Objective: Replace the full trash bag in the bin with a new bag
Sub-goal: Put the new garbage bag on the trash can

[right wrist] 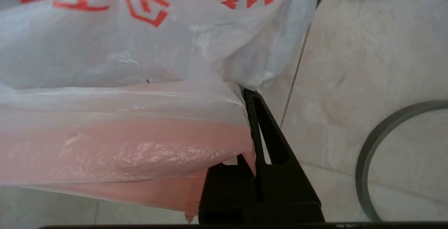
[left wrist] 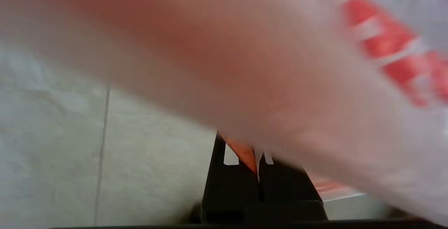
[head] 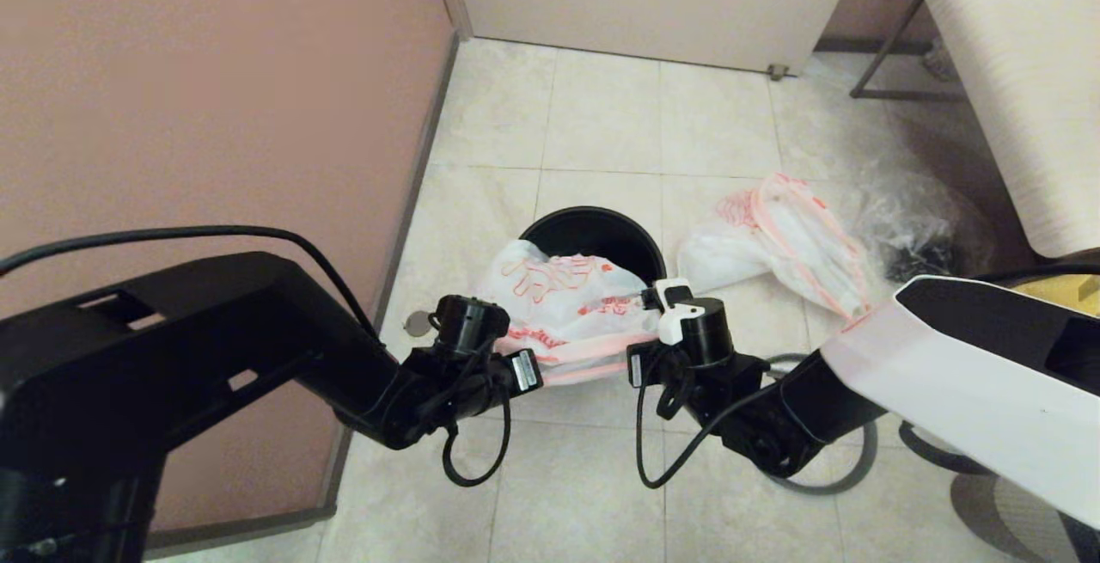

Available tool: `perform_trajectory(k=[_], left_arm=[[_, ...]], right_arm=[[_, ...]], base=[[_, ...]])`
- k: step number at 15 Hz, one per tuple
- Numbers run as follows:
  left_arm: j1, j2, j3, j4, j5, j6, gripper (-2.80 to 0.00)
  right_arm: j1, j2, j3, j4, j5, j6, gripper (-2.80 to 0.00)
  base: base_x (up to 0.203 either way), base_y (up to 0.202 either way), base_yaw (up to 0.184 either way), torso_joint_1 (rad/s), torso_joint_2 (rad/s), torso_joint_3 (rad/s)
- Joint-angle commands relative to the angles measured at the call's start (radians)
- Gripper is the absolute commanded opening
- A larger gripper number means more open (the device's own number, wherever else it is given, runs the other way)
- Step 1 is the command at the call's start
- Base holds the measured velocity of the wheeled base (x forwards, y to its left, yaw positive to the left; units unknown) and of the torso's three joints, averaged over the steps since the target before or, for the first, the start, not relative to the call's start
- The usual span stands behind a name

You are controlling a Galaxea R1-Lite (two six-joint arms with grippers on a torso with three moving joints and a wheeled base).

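On the left we see a brown wall (head: pixel 215 90) running down beside the tiled floor (head: pixel 601 116). Our left gripper (left wrist: pixel 258 167) is clamped on the orange edge of the new bag (head: pixel 563 292), which hangs stretched between both arms over the near rim of the bin (head: pixel 601 232), covering part of its mouth. Our right gripper (right wrist: pixel 254 159) is pinched shut on the bag's other side. A grey hoop (right wrist: pixel 381 134) lies on the tiles beside it. Farther right the full trash bag (head: pixel 795 241) lies on the floor just beside the bin, with a clear crinkled bag (head: pixel 919 219) beyond it, under a white bench (head: pixel 1023 73).
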Motion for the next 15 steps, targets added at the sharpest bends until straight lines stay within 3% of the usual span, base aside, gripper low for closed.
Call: perform_trajectory(k=[1,9,13,14,15], left_arm=[[0.003,0.045,-0.022,0.0,0.004,0.005,-2.8],[0.007,0.105,-0.128,0.001,0.053,0.039,-2.8],[0.008,0.119,-0.16,-0.001,0.09,0.057,-2.8],[0.007,0.118,-0.162,-0.001,0.09,0.061,-2.8],[0.007,0.117,-0.159,-0.001,0.09,0.062,0.0]], right_arm=[[-0.007,0.032,-0.022,-0.005,-0.001,-0.006,-2.8],[-0.025,0.104,-0.072,-0.012,-0.001,-0.011,-2.8],[-0.03,0.105,-0.095,-0.079,-0.01,-0.034,-2.8],[-0.03,0.106,-0.095,-0.079,-0.014,-0.037,-0.66],[-0.03,0.107,-0.093,-0.079,-0.017,-0.042,0.0]], base=[[0.0,0.0,0.0,0.0,0.0,0.0],[0.0,0.0,0.0,0.0,0.0,0.0],[0.0,0.0,0.0,0.0,0.0,0.0],[0.0,0.0,0.0,0.0,0.0,0.0],[0.0,0.0,0.0,0.0,0.0,0.0]])
